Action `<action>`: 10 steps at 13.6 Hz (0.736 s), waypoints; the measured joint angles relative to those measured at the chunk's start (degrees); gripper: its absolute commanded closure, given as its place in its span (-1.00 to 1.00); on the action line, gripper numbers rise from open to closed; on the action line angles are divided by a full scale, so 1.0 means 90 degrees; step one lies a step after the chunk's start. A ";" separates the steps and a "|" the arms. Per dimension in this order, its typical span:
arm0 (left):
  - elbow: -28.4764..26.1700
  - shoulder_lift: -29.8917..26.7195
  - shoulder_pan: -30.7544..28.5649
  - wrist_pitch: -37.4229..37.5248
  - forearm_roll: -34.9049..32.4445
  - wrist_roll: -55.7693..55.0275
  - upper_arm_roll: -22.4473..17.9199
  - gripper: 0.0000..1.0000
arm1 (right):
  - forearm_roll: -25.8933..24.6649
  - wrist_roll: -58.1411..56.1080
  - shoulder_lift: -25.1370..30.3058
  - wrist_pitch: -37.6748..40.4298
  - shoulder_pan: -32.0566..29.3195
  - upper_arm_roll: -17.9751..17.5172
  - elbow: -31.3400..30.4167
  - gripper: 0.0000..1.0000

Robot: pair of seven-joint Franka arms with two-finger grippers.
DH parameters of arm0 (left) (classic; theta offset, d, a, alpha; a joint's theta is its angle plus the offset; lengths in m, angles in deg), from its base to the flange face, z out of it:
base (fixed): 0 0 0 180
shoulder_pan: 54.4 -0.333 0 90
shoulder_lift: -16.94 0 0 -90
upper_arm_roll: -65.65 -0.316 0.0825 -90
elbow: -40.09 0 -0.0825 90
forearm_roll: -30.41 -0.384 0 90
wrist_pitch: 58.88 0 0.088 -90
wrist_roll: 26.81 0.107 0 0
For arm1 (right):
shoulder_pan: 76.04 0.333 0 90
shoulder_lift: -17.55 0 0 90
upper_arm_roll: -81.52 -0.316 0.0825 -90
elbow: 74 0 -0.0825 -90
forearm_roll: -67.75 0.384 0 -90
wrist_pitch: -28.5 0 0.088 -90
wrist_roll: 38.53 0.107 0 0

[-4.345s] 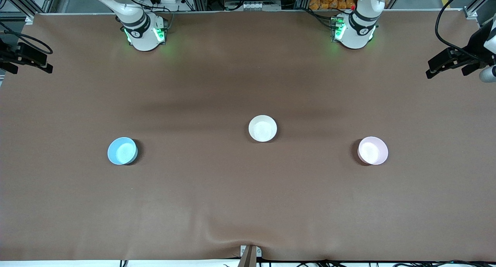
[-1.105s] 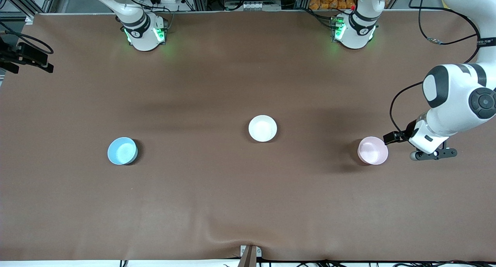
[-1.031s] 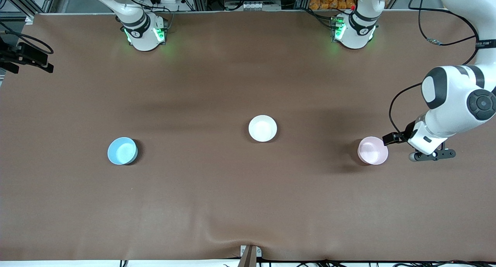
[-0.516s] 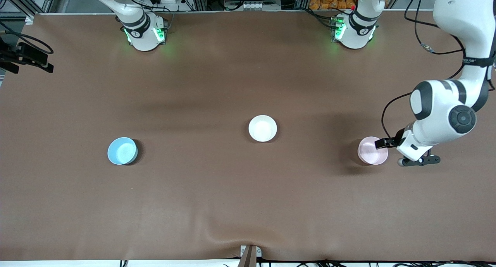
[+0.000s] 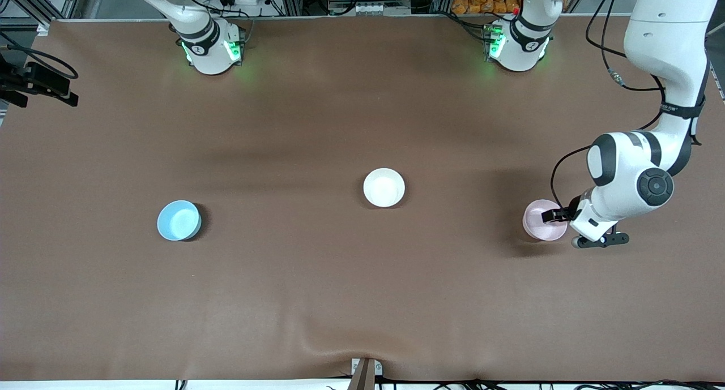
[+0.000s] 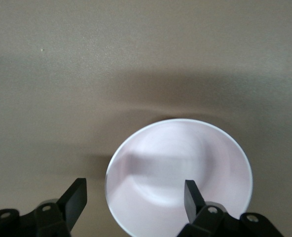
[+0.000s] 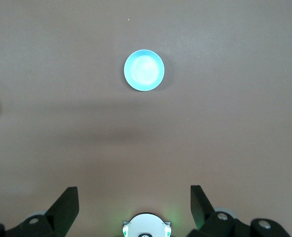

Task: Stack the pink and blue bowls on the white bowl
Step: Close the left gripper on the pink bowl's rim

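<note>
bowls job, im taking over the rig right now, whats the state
Left gripper: open, astride the rim of the glossy pale pink bowl at the left arm's end of the table; no grip yet.
Right gripper: open, waiting high above the table.
Glossy white bowl: mid-table, empty.
Glossy sky blue bowl: toward the right arm's end.
Done: nothing stacked.
Left: pink and blue onto white.

The pink bowl (image 5: 541,223) is sitting upright toward the left arm's end. The white bowl (image 5: 384,187) is resting mid-table, and the blue bowl (image 5: 179,221) is lying toward the right arm's end.
</note>
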 measured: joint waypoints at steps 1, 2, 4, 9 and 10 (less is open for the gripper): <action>-0.0001 0.0069 -0.0006 -0.0070 0.0000 0.0000 0.0000 -0.16 | 0.0000 0.0000 0.0000 0.0014 0.0000 0.0000 0.0000 -1.00; -0.0001 0.0123 -0.0009 -0.0116 0.0000 0.0000 0.0000 0.30 | 0.0000 0.0000 0.0000 0.0018 0.0000 0.0002 0.0000 -1.00; -0.0001 0.0163 -0.0011 -0.0133 0.0000 0.0000 0.0000 1.00 | 0.0000 0.0000 0.0000 0.0018 0.0000 0.0003 0.0000 -1.00; 0.0011 0.0072 -0.0014 -0.0112 0.0000 0.0031 0.0069 1.00 | 0.0000 0.0000 0.0000 0.0018 0.0000 0.0006 0.0000 -1.00; 0.0012 0.0013 -0.0025 -0.0108 0.0000 0.0031 0.0188 1.00 | 0.0000 0.0000 0.0000 0.0015 0.0000 0.0007 0.0000 -1.00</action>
